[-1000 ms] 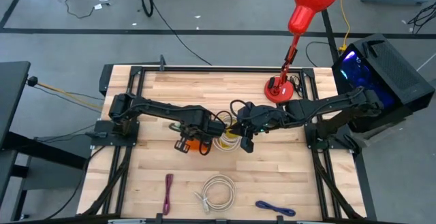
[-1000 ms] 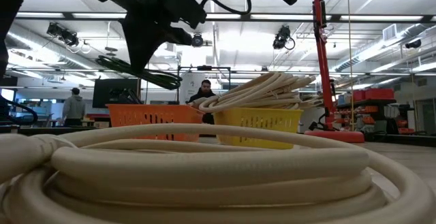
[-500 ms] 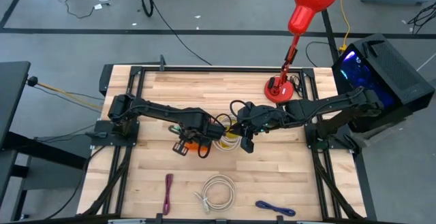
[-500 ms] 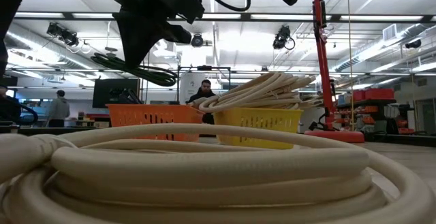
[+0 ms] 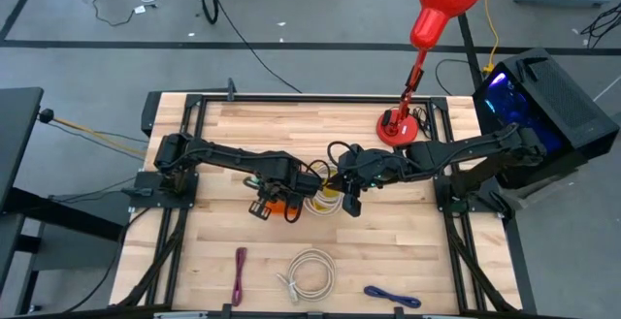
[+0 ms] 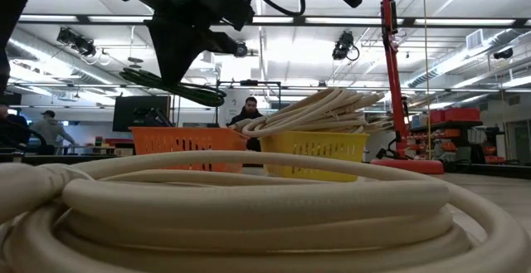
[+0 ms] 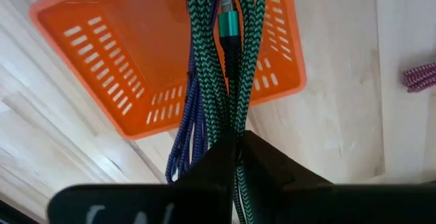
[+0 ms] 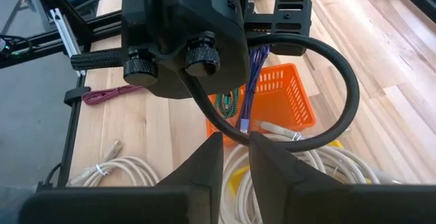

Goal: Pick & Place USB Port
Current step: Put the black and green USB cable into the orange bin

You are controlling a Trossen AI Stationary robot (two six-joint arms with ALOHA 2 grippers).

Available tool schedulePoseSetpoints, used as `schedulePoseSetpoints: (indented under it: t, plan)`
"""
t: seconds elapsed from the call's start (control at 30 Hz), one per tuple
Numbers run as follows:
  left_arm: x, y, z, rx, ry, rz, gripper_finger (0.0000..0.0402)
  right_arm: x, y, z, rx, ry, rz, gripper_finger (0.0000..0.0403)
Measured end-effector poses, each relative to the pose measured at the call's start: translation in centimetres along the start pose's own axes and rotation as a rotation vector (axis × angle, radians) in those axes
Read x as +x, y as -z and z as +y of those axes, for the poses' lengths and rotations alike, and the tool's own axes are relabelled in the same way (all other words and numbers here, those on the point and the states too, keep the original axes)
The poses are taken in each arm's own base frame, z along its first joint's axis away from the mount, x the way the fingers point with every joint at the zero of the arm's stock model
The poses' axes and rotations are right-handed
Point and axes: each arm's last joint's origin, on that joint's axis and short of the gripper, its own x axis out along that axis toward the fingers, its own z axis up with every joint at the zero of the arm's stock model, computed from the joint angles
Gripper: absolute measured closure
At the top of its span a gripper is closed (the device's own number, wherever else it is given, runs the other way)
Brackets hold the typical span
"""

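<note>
At table centre, over the orange basket: we're holding the left gripper w/ its jaws clamped on a coiled green braided USB cable. A blue-purple cable is sitting in the basket below; the green cable's teal plug is dangling inside the loops.

Item status:
- Green cable: hanging above the basket, not resting in it. Low view is showing the coil in the air, clear above the basket rim.
- Yellow basket, just beside the orange one: we're counting it as loaded, a thick cream cable heaped over its rim.
- Right gripper: we're parking it over the yellow basket, jaws nearly together w/ a narrow gap, nothing between them.
- Front of table, loose: maroon cable, white cable coil, blue cable. All well apart from the baskets.
- Red lamp at far edge; not part of the job.
- People in the room behind, far off.

Progress, our est.: roughly mid-task. Cables are sitting in both baskets, one bundle is being carried at drop point. We're judging the release into the orange basket as pending, then approx. three front-edge cables left to collect.
</note>
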Motion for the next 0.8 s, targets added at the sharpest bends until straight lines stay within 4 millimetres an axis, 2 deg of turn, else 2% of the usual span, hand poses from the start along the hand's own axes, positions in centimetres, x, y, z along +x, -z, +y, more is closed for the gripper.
schedulePoseSetpoints:
  t: [0.2, 0.53, 0.8]
  plan:
    - [0.01, 0.13, 0.22, -0.035, 0.066, -0.013, 0.0368, 0.01, -0.01, -0.01, -0.001, 0.003, -0.001, 0.0328]
    - [0.05, 0.09, 0.46, -0.044, 0.069, -0.027, 0.0365, 0.01, -0.02, 0.0, -0.001, 0.002, -0.003, 0.0328]
    - [0.05, -0.02, 0.56, -0.078, 0.05, -0.035, 0.031, 0.03, -0.02, 0.0, -0.001, 0.001, -0.003, 0.0328]
